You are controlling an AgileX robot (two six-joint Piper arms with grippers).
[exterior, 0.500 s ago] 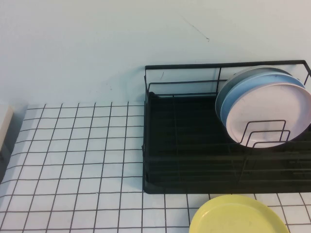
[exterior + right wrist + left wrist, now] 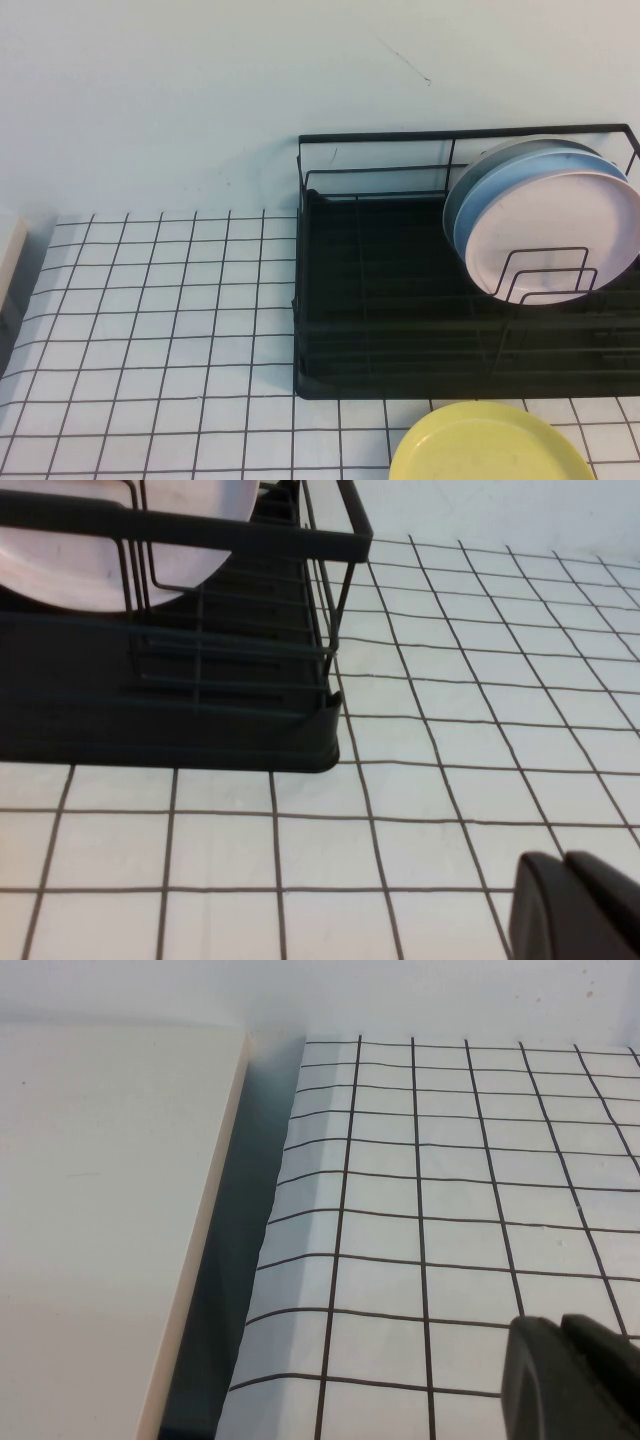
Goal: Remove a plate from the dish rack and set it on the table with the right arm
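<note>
Four plates in view, none moved out of the dish rack [image 2: 380, 300]; both grippers at wrist-view edge only.

Pale pink plate [image 2: 555, 235] stood on edge at right end of rack, frontmost, tucked behind looped wire divider [image 2: 545, 272]; light blue plate [image 2: 500, 195] directly behind it, touching or nearly so. Yellow plate [image 2: 490, 445] lay flat on table [image 2: 150, 320], just in front of rack's near edge. Neither arm seen in high view. Right gripper [image 2: 578, 908] low over bare grid table, off rack's corner, well apart from pink plate; only a dark finger part visible, open or closed could not be told. Left gripper [image 2: 570, 1378] over grid table near its edge, beside a cream slab [image 2: 100, 1220]; finger state likewise could not be told.
</note>
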